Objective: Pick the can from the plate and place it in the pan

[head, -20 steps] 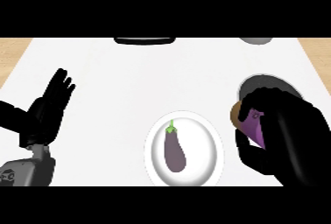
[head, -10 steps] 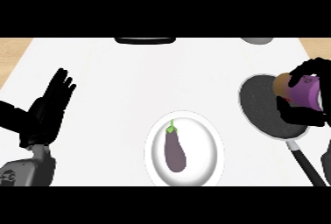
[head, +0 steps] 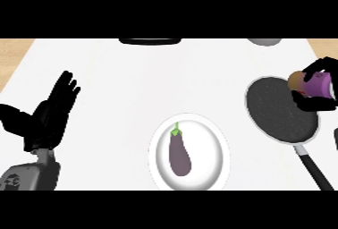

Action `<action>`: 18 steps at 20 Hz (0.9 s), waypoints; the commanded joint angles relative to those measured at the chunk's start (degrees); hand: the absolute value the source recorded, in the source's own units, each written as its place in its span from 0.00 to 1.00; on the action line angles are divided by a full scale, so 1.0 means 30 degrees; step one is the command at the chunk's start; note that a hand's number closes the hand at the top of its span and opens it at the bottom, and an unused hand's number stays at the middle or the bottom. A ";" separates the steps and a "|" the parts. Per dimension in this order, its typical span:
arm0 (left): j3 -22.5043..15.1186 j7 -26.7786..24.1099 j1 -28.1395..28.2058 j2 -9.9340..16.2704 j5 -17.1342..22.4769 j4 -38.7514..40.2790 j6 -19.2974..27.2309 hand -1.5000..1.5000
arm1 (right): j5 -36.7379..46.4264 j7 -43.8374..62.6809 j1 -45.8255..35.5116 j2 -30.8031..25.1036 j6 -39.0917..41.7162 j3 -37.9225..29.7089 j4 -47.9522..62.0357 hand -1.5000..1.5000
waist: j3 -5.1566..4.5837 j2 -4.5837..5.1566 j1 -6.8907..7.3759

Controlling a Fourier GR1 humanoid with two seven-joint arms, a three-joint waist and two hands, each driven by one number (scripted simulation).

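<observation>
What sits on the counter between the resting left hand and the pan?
In the head view, the white plate holding an eggplant lies between left hand and pan.

nothing readable is showing anywhere: the can is turning a plain purple side (no label legible), and the plate and pan are bearing no marks.

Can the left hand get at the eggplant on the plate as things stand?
Probably yes. The left hand rests open at the view's left, and bare counter lies between it and the plate holding the eggplant. The right hand, curled round the can over the pan, is well clear.
</observation>
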 commanded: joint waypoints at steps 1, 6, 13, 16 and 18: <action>-0.0055 -0.0493 -0.0082 -0.0258 -0.0179 0.0492 -0.0016 0.50 | -0.0066 -0.3206 -0.1315 0.0671 -0.2225 -0.0183 0.5058 1.00 | 0.0000 0.0040 0.0103; 0.0126 -0.0301 0.0261 -0.0194 -0.0088 0.0354 -0.0204 0.50 | 0.1350 -0.4238 -0.2262 0.0320 -0.3634 -0.0228 0.9399 1.00 | -0.0005 0.0006 0.0067; -0.0112 -0.0200 -0.0441 -0.0287 -0.0291 0.0294 -0.0121 0.50 | -0.0352 -0.4144 -0.5149 -0.0225 -0.2023 -0.2332 1.5884 0.00 | 0.0026 0.0152 0.0442; 0.0047 0.1206 -0.0966 -0.0004 -0.0086 -0.0199 -0.0125 0.50 | -0.0087 -0.5139 -0.5424 0.0627 -0.2957 -0.1989 1.7365 0.00 | 0.0012 0.0049 0.0190; 0.0304 0.0214 -0.1012 -0.0127 -0.0020 0.0594 -0.0224 0.50 | -0.1097 -0.7603 -0.5119 0.0190 -0.4248 -0.3276 1.8697 0.00 | 0.0031 0.0146 0.0279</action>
